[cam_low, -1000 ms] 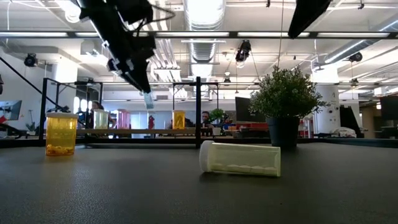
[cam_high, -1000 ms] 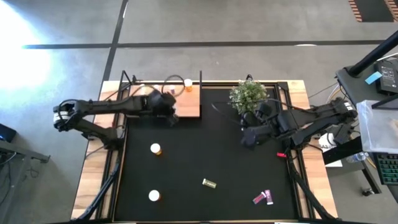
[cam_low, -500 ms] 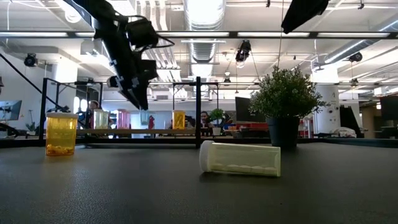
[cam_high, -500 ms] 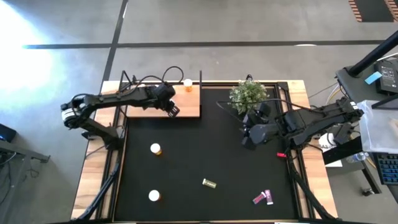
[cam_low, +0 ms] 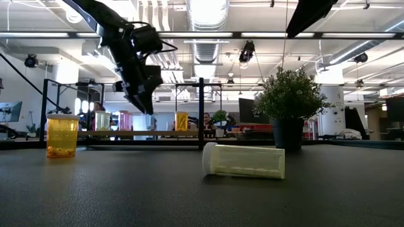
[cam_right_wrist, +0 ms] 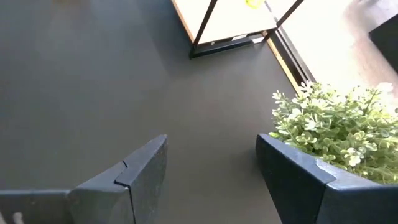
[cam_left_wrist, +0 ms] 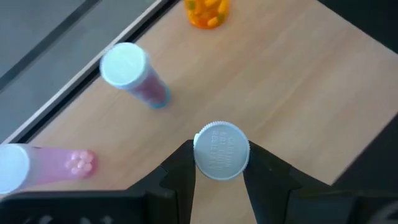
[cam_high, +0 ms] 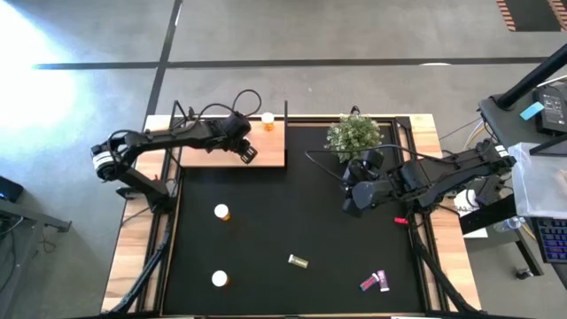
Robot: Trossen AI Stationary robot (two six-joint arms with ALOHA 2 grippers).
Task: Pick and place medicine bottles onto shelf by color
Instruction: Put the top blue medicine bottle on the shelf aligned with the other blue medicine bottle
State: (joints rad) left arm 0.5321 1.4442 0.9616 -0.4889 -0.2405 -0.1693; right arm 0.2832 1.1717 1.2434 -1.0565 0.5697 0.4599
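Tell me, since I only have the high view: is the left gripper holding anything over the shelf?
Observer: Yes. The left wrist view shows the left gripper shut on a white-capped bottle above the shelf.
Operator: What is already on the shelf?
Observer: Four bottles: an orange bottle, a blue-bottomed bottle, a pink bottle and a pale green bottle.
Operator: And the right gripper?
Observer: The right wrist view shows the right gripper open and empty over the mat, beside the plant.
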